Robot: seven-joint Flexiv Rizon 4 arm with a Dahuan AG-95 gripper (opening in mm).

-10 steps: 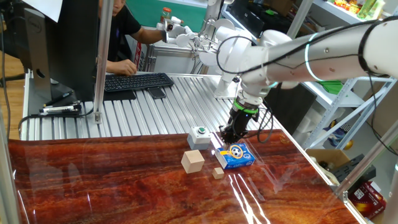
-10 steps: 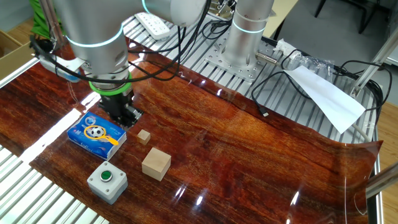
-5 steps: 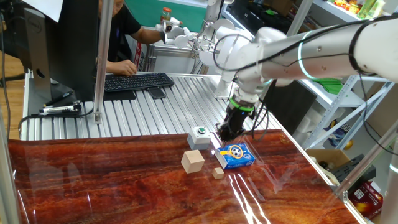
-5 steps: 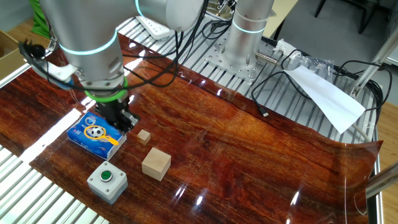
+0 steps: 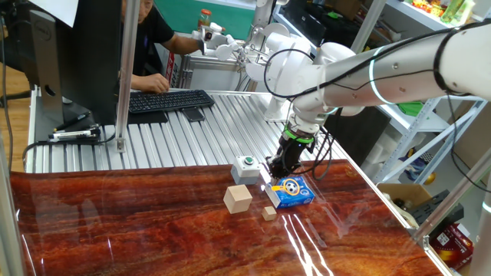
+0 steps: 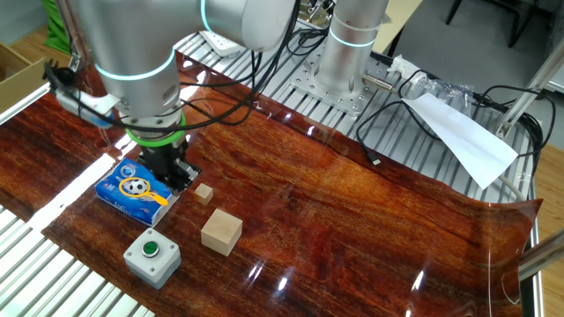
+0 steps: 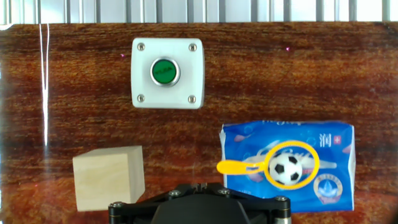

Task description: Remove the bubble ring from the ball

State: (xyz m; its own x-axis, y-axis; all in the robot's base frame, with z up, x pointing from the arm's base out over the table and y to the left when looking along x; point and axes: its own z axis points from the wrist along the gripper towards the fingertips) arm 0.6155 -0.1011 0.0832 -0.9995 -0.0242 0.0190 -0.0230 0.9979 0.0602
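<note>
Bubble ring (image 7: 291, 165): seated around the ball (image 7: 286, 168) on the blue pack (image 6: 132, 192), near the table (image 6: 352, 220) corner.
Claw (image 6: 174, 170): just beside the pack, holding nothing; open or clenched cannot be told.
Recommended: the stem to be gripped, lifted straight.

tabletop (image 7: 348, 74): we see glossy red-brown wood grain
cube (image 7: 109, 177): we see pale matt wood
bubble ring (image 7: 283, 165): smooth yellow-orange plastic
pack (image 7: 336, 168): shiny blue wrapper
</note>
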